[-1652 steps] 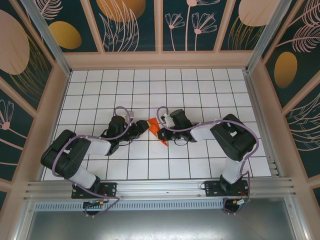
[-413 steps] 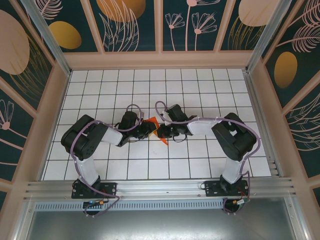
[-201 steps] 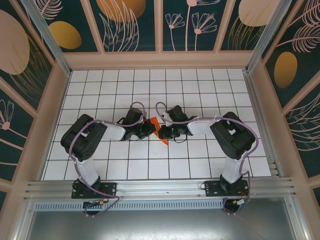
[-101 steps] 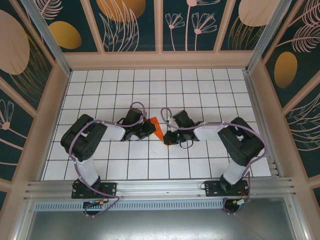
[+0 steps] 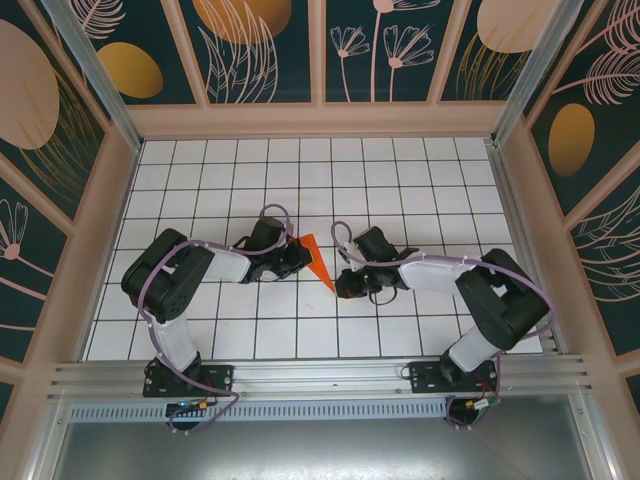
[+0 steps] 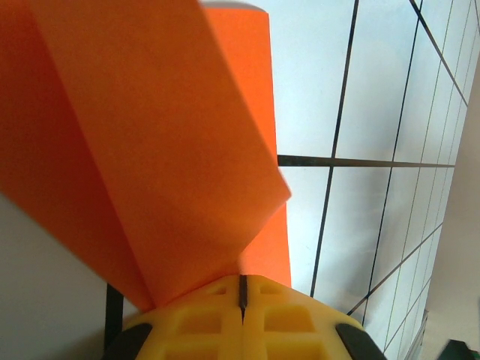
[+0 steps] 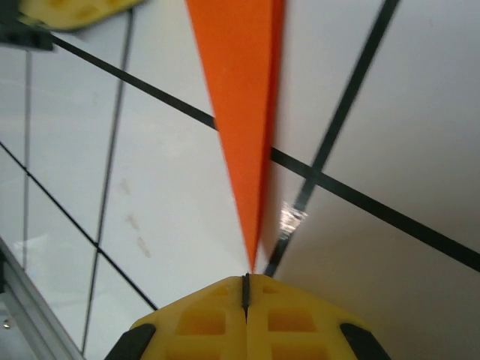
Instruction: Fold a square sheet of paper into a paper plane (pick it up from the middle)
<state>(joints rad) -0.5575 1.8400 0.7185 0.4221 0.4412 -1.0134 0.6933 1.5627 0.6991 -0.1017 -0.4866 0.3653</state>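
Note:
The paper plane (image 5: pixel 316 258) is a slim orange-red dart lying mid-table, with its nose pointing toward the near edge. My left gripper (image 5: pixel 298 262) is shut at its wide tail end. In the left wrist view the folded layers (image 6: pixel 150 150) run down into the closed yellow jaws (image 6: pixel 242 289), one flap lifted over the other. My right gripper (image 5: pixel 343 286) is shut beside the nose. In the right wrist view the pointed tip (image 7: pixel 240 97) ends right at the closed fingertips (image 7: pixel 246 285), with no paper between them.
The floor is a white tiled grid (image 5: pixel 400 180) with black lines, walled by patterned panels on three sides. An aluminium rail (image 5: pixel 320 378) runs along the near edge by the arm bases. One yellow left finger (image 7: pixel 67 11) shows at the top left of the right wrist view.
My right gripper slid from the plane's middle down along it to the nose tip, and its arm swung out to the right. The left gripper came down and closed at the tail.

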